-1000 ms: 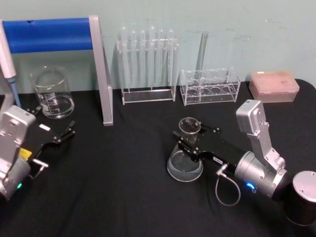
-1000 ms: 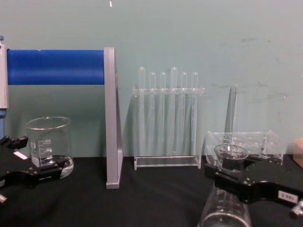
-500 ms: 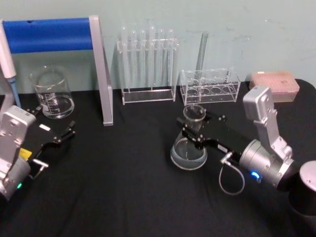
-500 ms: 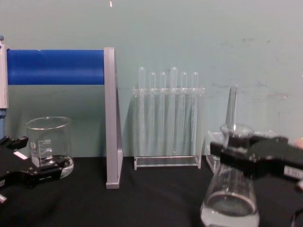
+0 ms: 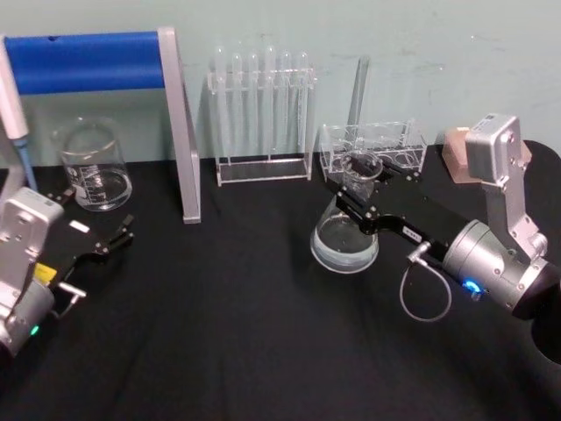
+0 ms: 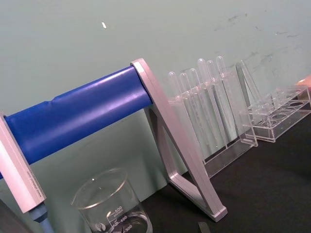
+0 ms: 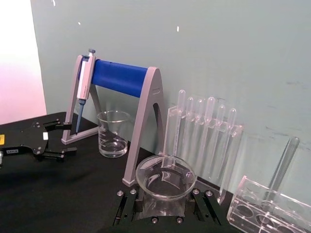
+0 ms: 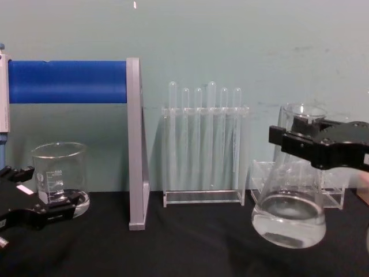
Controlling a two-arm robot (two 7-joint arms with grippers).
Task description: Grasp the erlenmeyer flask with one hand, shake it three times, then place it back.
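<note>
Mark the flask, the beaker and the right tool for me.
flask (image 8: pixel 288 222), chest view, on its wide lower body.
beaker (image 5: pixel 91 167), head view, on its glass wall.
right tool (image 5: pixel 358 186), head view, midway between its fingertips, at the flask's neck.

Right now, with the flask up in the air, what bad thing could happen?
1. The right gripper holds the flask only by its thin neck, off the table; smooth glass might slip and fall.
2. The rack and its tall tube stand close behind; shaking could knock them.
3. The top is open and there seems to be liquid in it, so hard shakes might splash.
The left gripper rests open near the beaker.
</note>
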